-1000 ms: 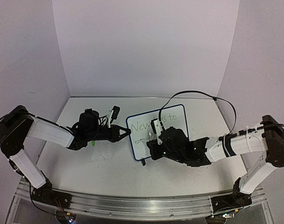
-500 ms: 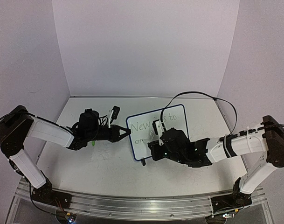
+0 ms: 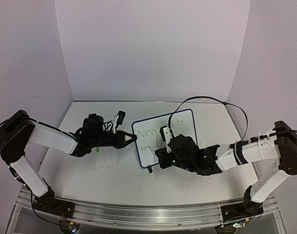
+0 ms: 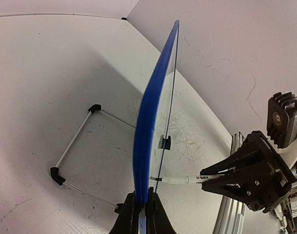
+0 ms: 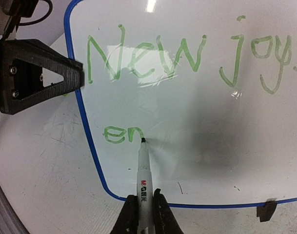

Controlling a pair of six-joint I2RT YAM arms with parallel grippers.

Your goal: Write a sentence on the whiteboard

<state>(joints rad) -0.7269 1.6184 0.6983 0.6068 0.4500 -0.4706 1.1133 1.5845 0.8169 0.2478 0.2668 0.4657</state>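
Whiteboard: We see a small whiteboard (image 3: 150,140) with a dark blue rim standing on the bench (image 3: 104,170). A wire stand (image 4: 75,146) with black feet props it from behind. In the left wrist view the whiteboard (image 4: 150,122) shows edge-on, so its writing face cannot be read there.

Sentence: The sentence (image 5: 121,48) is green handwriting on the face of the whiteboard (image 5: 197,165). In the right wrist view we read "New joys" on the top line, the last letter cut off by the frame's right edge. The word "to" shows only from above, by the whiteboard's top right corner. On the second line, at the whiteboard's lower left, only "en" is written.

Right hand: The right hand (image 5: 143,209) is closed on a white marker (image 5: 144,170) at the whiteboard's lower rim. The marker's tip touches the face just right of "en".

Left hand: The left hand (image 4: 141,214) is at the whiteboard's left rim, its jaws clamped tight on the blue edge.

Hidden from above: The right hand (image 3: 160,156) covers the whiteboard's lower right part and the middle of the top line. We cannot make out the marker there.

Readable in the right wrist view: the print "M&G" on the marker's barrel.
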